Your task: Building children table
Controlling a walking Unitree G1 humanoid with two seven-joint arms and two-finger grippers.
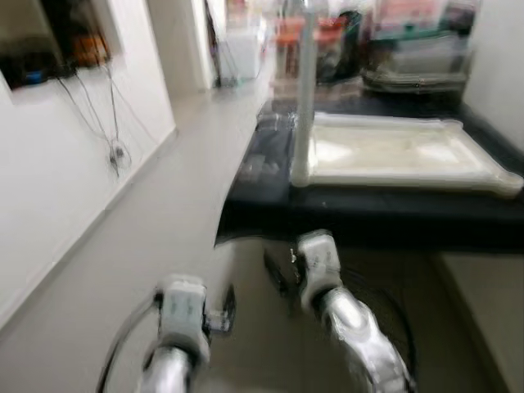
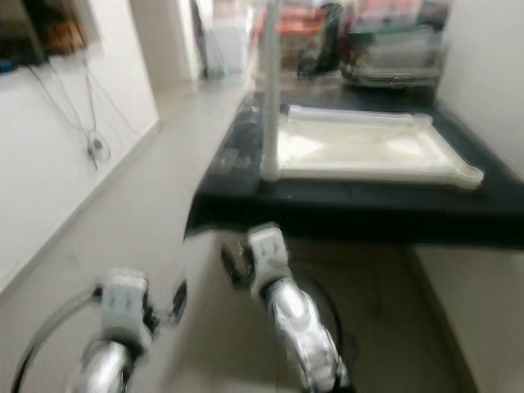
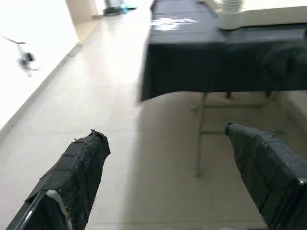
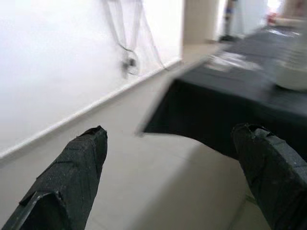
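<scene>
From the head views (both blurred), the white children table panel (image 1: pixel 401 154) lies flat on the black tabletop (image 1: pixel 368 213), ahead of and above both pincers, one white leg (image 1: pixel 304 90) upright at its near corner. In the left wrist view, the left pincer (image 3: pixel 168 139) is spread apart, holding nothing, over the floor (image 3: pixel 110 120). In the right wrist view, the right pincer (image 4: pixel 170 139) likewise gapes, the tabletop edge beyond it.

blurred clutter (image 1: pixel 385 41) behind white tabletop (image 1: pixel 401 151)
</scene>
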